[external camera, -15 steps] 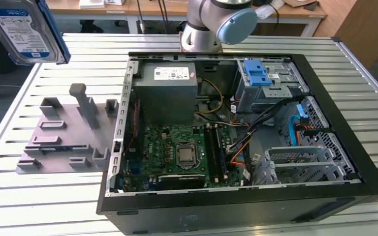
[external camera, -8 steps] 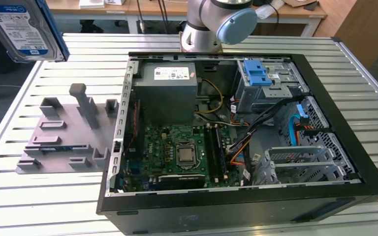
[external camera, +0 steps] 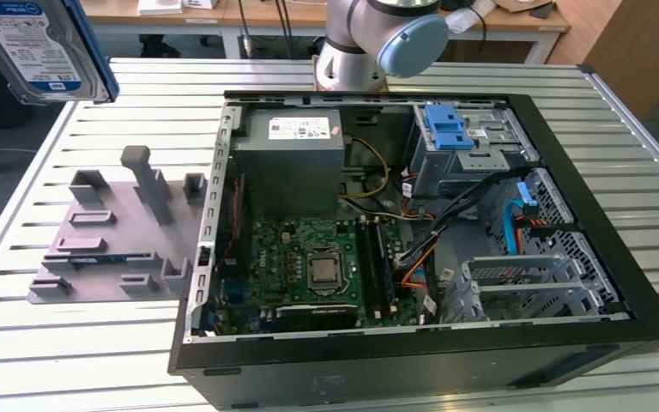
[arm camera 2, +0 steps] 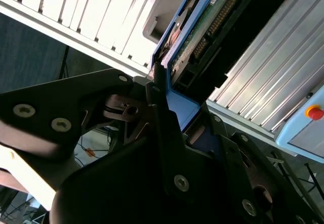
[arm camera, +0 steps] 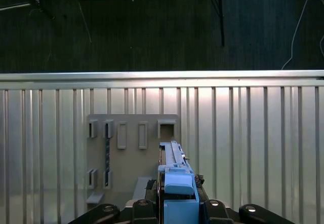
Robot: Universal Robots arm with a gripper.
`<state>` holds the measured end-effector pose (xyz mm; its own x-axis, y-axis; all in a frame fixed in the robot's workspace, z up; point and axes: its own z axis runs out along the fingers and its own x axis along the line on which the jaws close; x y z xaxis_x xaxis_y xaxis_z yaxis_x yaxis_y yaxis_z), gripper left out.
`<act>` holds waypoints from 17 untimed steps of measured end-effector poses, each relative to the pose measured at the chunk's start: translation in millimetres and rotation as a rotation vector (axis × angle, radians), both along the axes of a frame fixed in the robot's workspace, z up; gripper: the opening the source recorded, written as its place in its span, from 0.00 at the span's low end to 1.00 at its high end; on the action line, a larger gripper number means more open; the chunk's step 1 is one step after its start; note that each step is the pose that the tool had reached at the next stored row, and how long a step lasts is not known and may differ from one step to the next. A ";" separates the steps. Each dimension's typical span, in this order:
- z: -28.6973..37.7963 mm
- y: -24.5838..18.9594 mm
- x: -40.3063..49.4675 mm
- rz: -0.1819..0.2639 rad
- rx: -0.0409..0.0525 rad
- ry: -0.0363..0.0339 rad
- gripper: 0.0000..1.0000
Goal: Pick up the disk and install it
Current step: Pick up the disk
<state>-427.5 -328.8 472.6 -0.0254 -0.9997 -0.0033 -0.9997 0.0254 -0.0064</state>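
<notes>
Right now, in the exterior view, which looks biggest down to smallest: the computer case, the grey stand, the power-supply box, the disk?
1. computer case
2. grey stand
3. power-supply box and disk: they look alike. The disk seems nearer the camera and is cut off by the picture's edge, so I won't rank them.

Disk (external camera: 34, 45) aloft over grey stand (external camera: 106, 236)

The disk (external camera: 34, 39) is showing bare silver metal under a glossy paper label, its blue plastic rails (arm camera: 178, 186) gleaming smooth. The ribbed metal table (external camera: 78, 360) is shining bright, the grey plastic stand (external camera: 100, 245) is looking matt, and the black metal computer case (external camera: 421, 373) is giving a dull sheen.
</notes>
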 end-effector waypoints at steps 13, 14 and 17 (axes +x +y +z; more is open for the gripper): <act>12.5 0.0 0.0 0.000 0.0000 -0.0002 0.36; 13.2 0.0 0.0 0.000 0.0000 -0.0002 0.36; 13.3 0.0 0.0 0.000 0.0001 -0.0003 0.36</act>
